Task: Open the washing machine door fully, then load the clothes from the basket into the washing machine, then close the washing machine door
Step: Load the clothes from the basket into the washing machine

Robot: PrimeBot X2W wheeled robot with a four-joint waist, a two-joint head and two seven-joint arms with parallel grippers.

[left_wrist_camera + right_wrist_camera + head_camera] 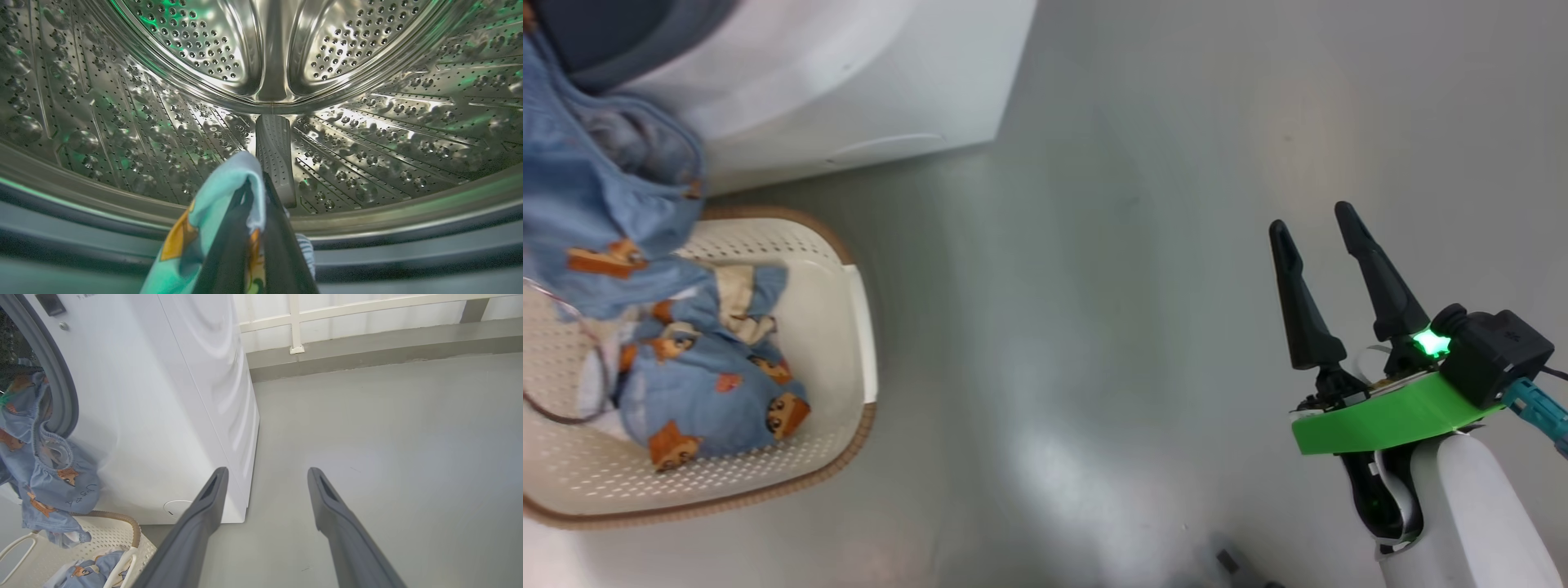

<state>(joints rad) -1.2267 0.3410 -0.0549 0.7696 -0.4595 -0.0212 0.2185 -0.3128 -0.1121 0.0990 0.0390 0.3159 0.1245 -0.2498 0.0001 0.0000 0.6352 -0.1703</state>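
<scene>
My left gripper (257, 183) is shut on a light blue garment (220, 192) and reaches through the mouth of the washing machine (849, 82) into its perforated steel drum (122, 122). The rest of that garment (596, 204) trails out over the grey gasket (61, 375) and hangs down above the basket (849, 327). More clothes (711, 384) with orange animal prints lie bunched in the basket. Off to the right, my right gripper (1309, 216) stands open over bare floor with nothing between its fingers. The washing machine door is out of view.
Grey floor (1094, 286) stretches to the right of the machine and basket. A wall base with a white railing (294, 322) runs behind. A round cap (175, 506) sits low on the machine's front.
</scene>
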